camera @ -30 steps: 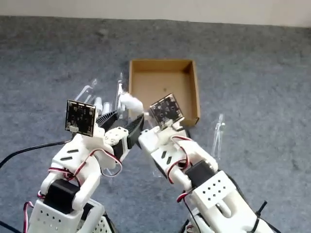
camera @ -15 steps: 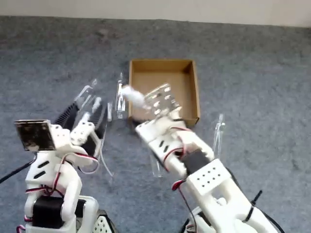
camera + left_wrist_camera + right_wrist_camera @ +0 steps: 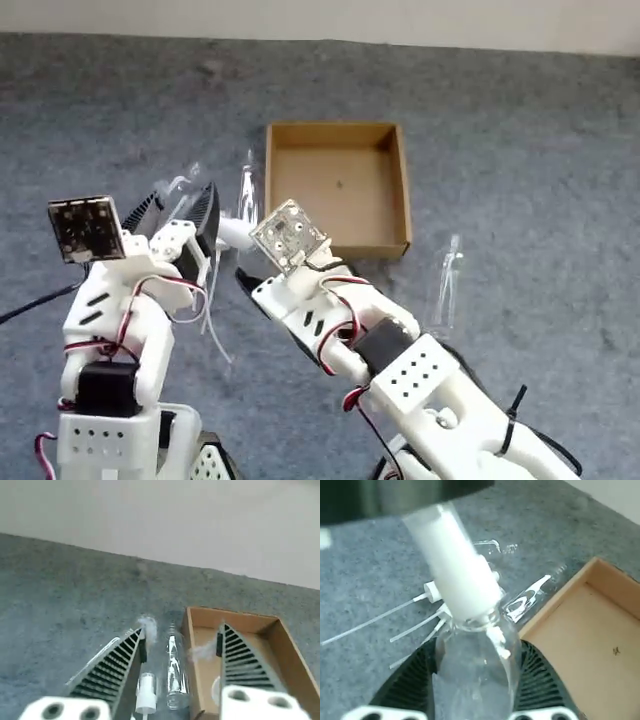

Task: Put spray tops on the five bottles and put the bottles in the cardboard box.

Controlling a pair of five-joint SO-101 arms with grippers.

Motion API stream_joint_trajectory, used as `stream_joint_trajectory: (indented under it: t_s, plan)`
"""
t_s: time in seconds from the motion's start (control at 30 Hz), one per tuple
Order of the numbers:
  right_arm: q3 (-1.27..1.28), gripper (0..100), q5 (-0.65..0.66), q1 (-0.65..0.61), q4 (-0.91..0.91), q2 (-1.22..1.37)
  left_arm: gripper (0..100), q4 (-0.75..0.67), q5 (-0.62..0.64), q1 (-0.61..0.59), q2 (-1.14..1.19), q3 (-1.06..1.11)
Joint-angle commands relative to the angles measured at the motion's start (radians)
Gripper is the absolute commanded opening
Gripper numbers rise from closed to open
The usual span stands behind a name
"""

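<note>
Pinching a clear bottle (image 3: 475, 675) around its body, the right end effector (image 3: 476, 690) sits at the centre of the high view, just below and left of the cardboard box (image 3: 405, 200). A white spray top (image 3: 452, 570) already stands in the bottle's neck and points toward the left arm. Holding the bottle by its body seems meant to keep the neck free so the top can be seated or checked, and it leaves the bottle ready to be carried to the nearby box. The left end effector (image 3: 178, 210) hangs at the middle left of the high view with its jaws spread wide, gripping nothing. It is close to the capped end, probably placed to help or to fetch the next piece. Seen through its spread jaws, an uncapped bottle (image 3: 172, 670) lies on the grey desk (image 3: 520, 120) just beside the box wall, with a loose spray top (image 3: 146, 697) next to it, and a further bottle (image 3: 446, 280) lies right of the box.
</note>
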Motion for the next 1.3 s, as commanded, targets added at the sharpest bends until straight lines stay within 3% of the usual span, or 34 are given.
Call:
stream_joint_trajectory:
  t_s: [0.0, 0.3, 0.47, 0.6, 0.7, 0.87, 1.0, 1.1, 1.27]
  plan:
    - [-0.018, 0.5, 0.014, -0.016, -0.025, -0.007, 21, -0.021, -0.069, 0.077, 0.028, -0.004]
    - [-0.022, 0.5, 0.057, -0.073, 0.039, -0.007, 21, -0.023, -0.072, 0.074, 0.024, -0.005]
    - [-0.022, 0.5, 0.009, 0.042, 0.039, -0.005, 21, -0.006, -0.072, 0.071, -0.001, -0.041]
    - [-0.05, 0.5, -0.02, 0.153, 0.038, 0.005, 21, 0.155, -0.072, 0.071, -0.154, -0.101]
    - [-0.099, 0.5, -0.02, 0.193, 0.039, 0.007, 21, 0.18, -0.075, 0.073, -0.282, -0.059]
    - [-0.314, 0.5, -0.018, 0.285, 0.056, 0.038, 21, 0.176, -0.143, 0.101, -0.341, 0.031]
    - [-0.591, 0.5, -0.029, 0.289, 0.2, 0.196, 21, 0.178, -0.189, 0.174, -0.34, 0.047]
    - [-0.783, 0.5, -0.127, 0.289, 0.292, 0.337, 22, 0.175, -0.213, 0.219, -0.288, 0.061]
    - [-0.974, 0.5, -0.199, 0.203, 0.435, 0.46, 33, 0.163, -0.219, 0.232, -0.107, 0.012]
